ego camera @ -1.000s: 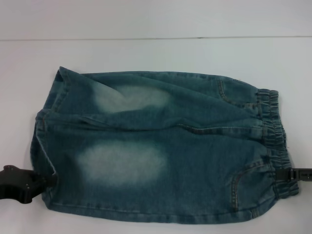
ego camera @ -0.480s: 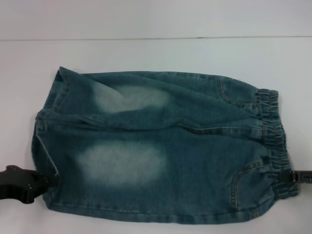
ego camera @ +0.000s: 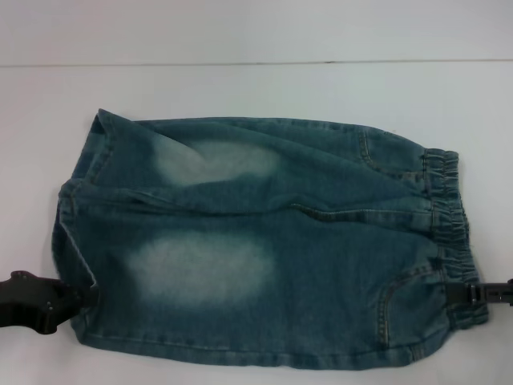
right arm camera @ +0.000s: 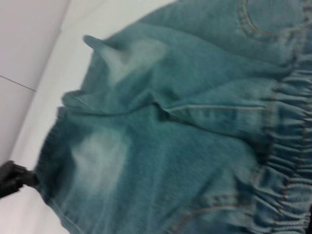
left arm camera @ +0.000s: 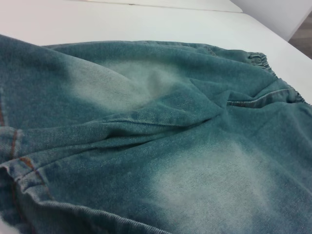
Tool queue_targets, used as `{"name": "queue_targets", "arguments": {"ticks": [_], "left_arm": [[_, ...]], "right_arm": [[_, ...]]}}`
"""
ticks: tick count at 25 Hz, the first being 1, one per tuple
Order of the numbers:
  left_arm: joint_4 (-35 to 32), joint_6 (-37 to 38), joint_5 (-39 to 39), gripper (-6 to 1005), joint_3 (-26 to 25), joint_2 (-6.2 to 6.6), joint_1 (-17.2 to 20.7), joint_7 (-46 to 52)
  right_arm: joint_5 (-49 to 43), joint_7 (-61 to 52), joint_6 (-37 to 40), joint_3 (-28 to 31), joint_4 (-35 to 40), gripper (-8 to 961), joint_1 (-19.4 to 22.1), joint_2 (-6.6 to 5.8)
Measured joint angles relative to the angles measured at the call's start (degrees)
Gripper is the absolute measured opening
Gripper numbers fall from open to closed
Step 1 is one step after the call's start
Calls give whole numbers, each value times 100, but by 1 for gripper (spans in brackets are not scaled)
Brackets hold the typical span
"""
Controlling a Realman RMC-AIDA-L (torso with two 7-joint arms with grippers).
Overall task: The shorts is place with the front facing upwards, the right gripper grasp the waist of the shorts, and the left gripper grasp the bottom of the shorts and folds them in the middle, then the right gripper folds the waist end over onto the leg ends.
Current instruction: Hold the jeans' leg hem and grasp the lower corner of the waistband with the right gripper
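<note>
Blue denim shorts [ego camera: 264,241] lie flat and front up on the white table, with the elastic waist [ego camera: 449,216] at the right and the leg ends [ego camera: 76,233] at the left. My left gripper [ego camera: 80,297] sits at the near corner of the lower leg hem, its tip against the fabric. Farther off in the right wrist view, the left gripper [right arm camera: 14,178] shows at that same hem. My right gripper [ego camera: 461,293] reaches in from the right edge onto the near end of the waistband. The left wrist view is filled by the shorts [left arm camera: 161,146].
The white table [ego camera: 256,88] stretches behind the shorts to a seam line at the back. A strip of bare table [ego camera: 32,160] lies left of the leg ends. The near edge of the shorts runs close to the bottom of the head view.
The left gripper has stayed against the leg hem. The right gripper has shifted a little lower and further onto the waistband. The shorts have not moved.
</note>
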State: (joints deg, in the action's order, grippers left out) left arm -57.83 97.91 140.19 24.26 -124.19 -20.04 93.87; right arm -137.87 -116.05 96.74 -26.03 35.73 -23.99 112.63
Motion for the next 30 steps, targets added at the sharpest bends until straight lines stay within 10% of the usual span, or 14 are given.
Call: {"name": "queue_targets", "arguments": {"ticks": [19, 30], "left_arm": [[97, -26, -31, 20, 0, 9, 1, -27], [68, 12, -45, 20, -7, 9, 1, -27]], "right_arm": [[69, 17, -59, 23, 4, 920, 22, -48], [35, 18, -78, 10, 4, 515, -7, -35]]}}
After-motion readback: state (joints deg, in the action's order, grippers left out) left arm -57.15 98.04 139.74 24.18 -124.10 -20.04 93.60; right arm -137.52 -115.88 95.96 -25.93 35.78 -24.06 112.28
